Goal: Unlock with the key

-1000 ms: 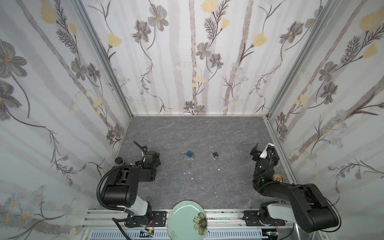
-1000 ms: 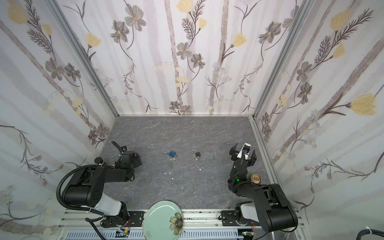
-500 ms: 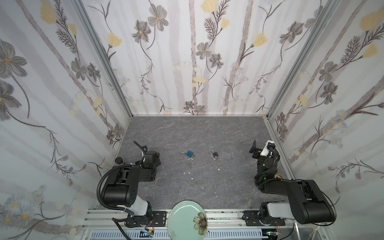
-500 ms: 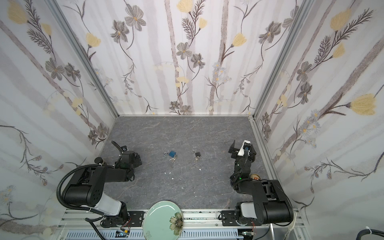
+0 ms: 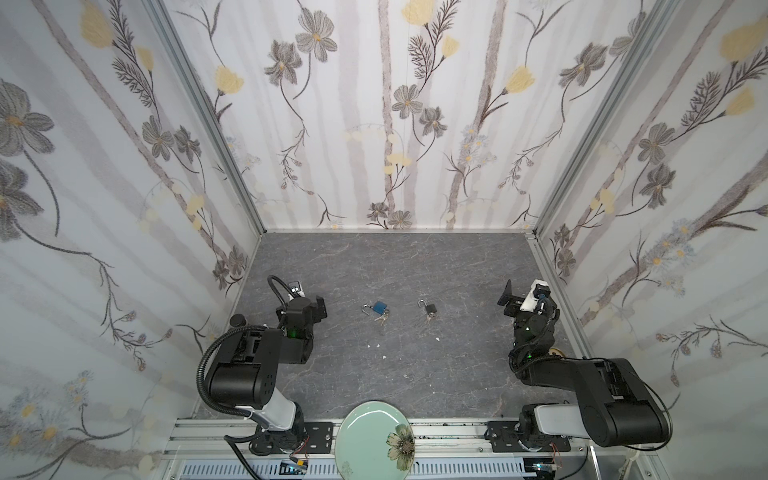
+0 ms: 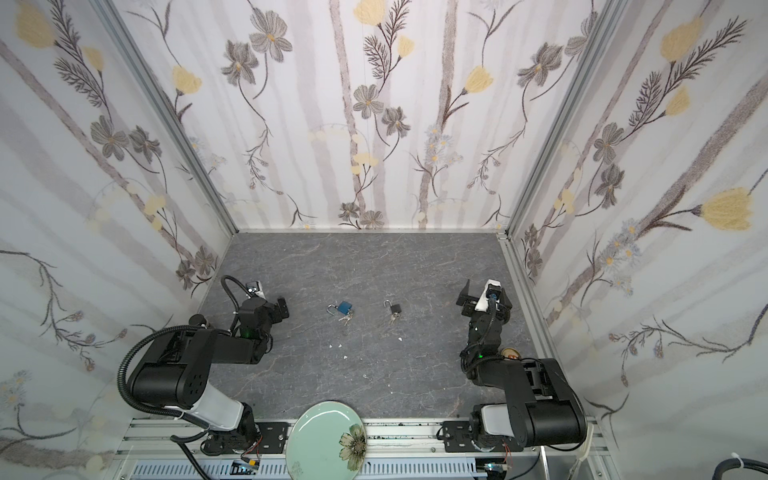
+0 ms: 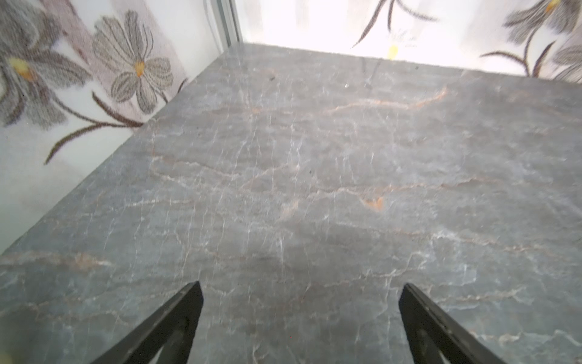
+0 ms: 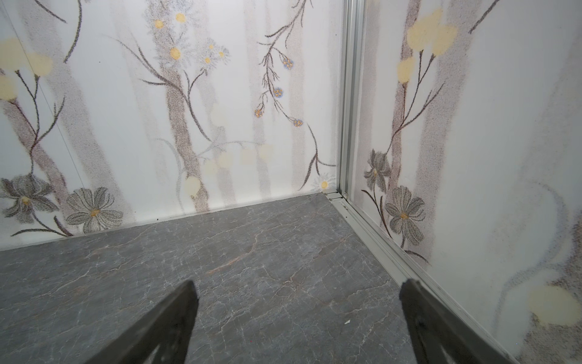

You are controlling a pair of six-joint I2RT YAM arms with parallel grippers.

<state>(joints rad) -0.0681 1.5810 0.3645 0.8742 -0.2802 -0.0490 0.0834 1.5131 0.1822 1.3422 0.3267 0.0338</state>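
Two padlocks lie mid-floor in both top views: a blue padlock (image 5: 378, 307) (image 6: 343, 307) and a black padlock (image 5: 430, 308) (image 6: 395, 308). Each has a small bunch of keys just in front of it, at the blue one (image 5: 381, 318) and at the black one (image 5: 429, 317). My left gripper (image 5: 309, 300) (image 7: 300, 286) is open and empty, low over the floor to the left of the blue padlock. My right gripper (image 5: 523, 291) (image 8: 299, 283) is open and empty, raised near the right wall and well apart from the black padlock. Neither wrist view shows a padlock or key.
A pale green plate (image 5: 365, 424) with a flower print sits at the front edge between the arm bases. Small white crumbs (image 5: 376, 345) dot the grey stone floor. Flowered walls enclose three sides; the right wall's metal rail (image 8: 371, 239) runs close beside my right gripper.
The right arm has lifted and swung its wrist up, so its gripper now stands higher and points toward the back corner. The left arm has turned its wrist and gripper; both padlocks are unmoved.
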